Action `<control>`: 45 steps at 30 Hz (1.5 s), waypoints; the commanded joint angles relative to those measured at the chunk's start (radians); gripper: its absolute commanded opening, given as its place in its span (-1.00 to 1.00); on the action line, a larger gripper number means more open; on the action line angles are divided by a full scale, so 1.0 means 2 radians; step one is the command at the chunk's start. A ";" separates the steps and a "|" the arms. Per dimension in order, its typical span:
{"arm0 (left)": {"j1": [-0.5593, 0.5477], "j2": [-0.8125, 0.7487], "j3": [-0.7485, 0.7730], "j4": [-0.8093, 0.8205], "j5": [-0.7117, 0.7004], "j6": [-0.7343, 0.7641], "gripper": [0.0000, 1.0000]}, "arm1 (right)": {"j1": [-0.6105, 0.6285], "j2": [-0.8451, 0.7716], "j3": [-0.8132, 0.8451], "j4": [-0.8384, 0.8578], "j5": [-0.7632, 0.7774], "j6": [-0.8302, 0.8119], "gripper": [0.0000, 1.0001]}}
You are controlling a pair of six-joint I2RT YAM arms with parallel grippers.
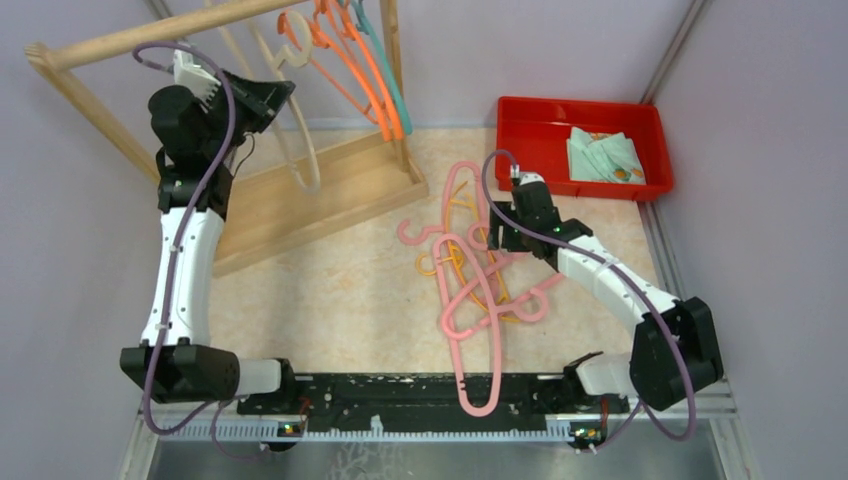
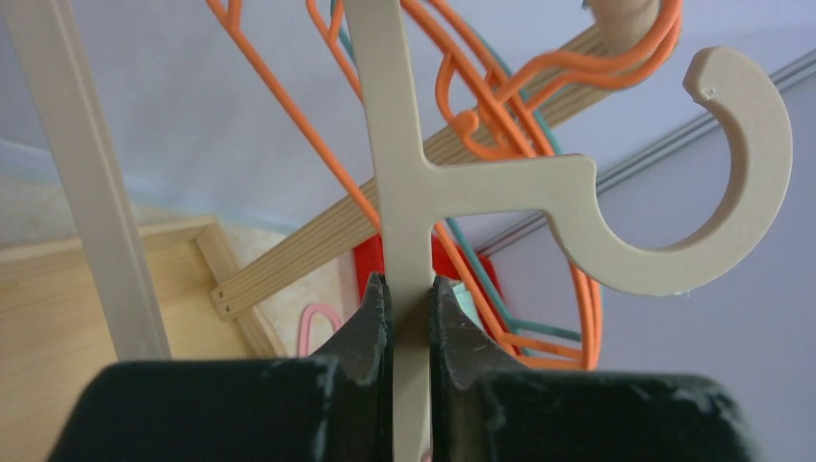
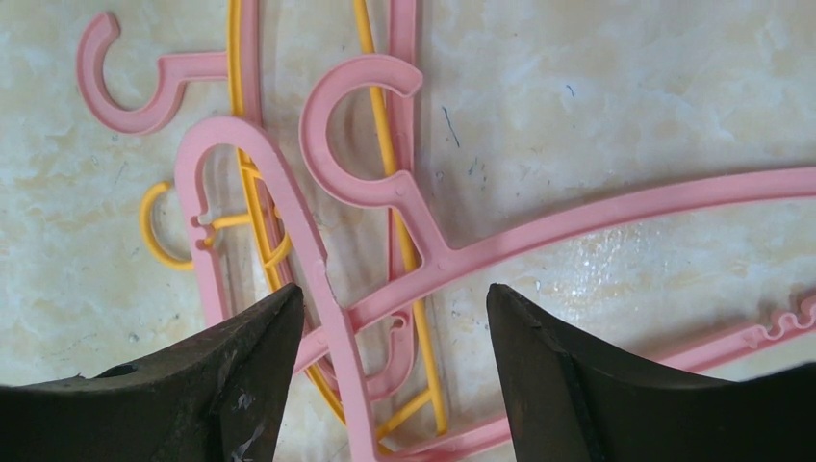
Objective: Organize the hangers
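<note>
My left gripper (image 1: 272, 95) is shut on the stem of a beige hanger (image 1: 308, 160) and holds it up beside the wooden rack, its hook (image 1: 293, 55) just under the pole. In the left wrist view the gripper (image 2: 411, 298) pinches the beige hanger (image 2: 481, 183), whose hook is off the pole. Orange hangers (image 1: 352, 55) and a teal hanger (image 1: 392, 85) hang on the pole. A tangled pile of pink hangers (image 1: 470, 285) and yellow hangers (image 1: 452, 262) lies on the table. My right gripper (image 1: 500, 235) is open and empty, low over this pile (image 3: 395, 308), straddling pink hanger bars (image 3: 452, 255).
The wooden rack has a slanted pole (image 1: 150, 40) and a flat base (image 1: 300, 205) at the back left. A red bin (image 1: 520, 130) with a pale green packet (image 1: 605, 155) stands at the back right. One long pink hanger (image 1: 480, 380) reaches over the arm rail.
</note>
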 commanded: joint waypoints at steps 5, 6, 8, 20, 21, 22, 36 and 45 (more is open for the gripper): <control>0.053 0.013 0.012 0.147 0.072 -0.085 -1.00 | -0.004 0.021 0.055 0.003 0.012 -0.010 0.40; 0.055 0.014 0.009 0.155 0.073 -0.092 -1.00 | -0.004 0.024 0.058 0.002 0.013 -0.011 0.40; 0.060 0.016 0.002 0.173 0.072 -0.104 -1.00 | -0.004 0.028 0.062 -0.001 0.013 -0.012 0.40; 0.068 -0.006 -0.022 0.115 -0.030 -0.137 -1.00 | -0.004 0.030 0.064 -0.006 0.014 -0.013 0.40; 0.068 -0.007 -0.025 0.114 -0.035 -0.141 -1.00 | -0.004 0.030 0.063 -0.006 0.014 -0.014 0.40; 0.068 -0.008 -0.030 0.120 -0.038 -0.145 -1.00 | -0.004 0.029 0.063 -0.007 0.014 -0.014 0.40; 0.066 0.029 0.000 0.083 -0.114 -0.195 -1.00 | -0.004 0.017 0.051 -0.011 0.010 -0.010 0.40; 0.001 0.107 0.066 0.036 -0.149 -0.123 -1.00 | -0.004 0.017 0.054 -0.014 0.012 -0.010 0.40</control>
